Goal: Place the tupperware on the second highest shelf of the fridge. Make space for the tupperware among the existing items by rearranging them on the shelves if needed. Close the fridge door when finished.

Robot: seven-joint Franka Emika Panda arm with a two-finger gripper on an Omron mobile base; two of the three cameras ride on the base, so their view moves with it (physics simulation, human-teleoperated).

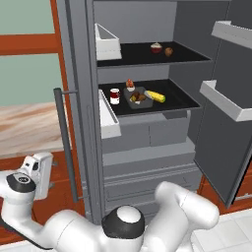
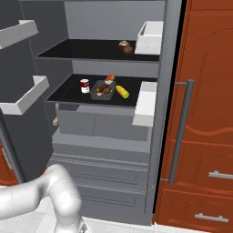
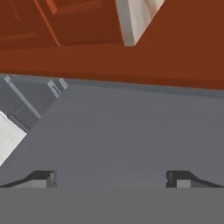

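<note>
The white arm folds low at the near side, its elbow bulging to the right and its forearm sweeping left, where the wrist turns upward at the near left. The gripper (image 3: 111, 178) stands wide open, with nothing between its fingertips (image 3: 43, 177).

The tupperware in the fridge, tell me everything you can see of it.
The tupperware is a shallow, dark grey rectangular container with no lid that I can make out, lying flat on the lower of the two black shelves. It holds a few brownish food pieces. A yellow item lies against its right side, a small red-topped item sits just behind it, and a red and white can stands apart to its left. Nothing grips it.
</note>
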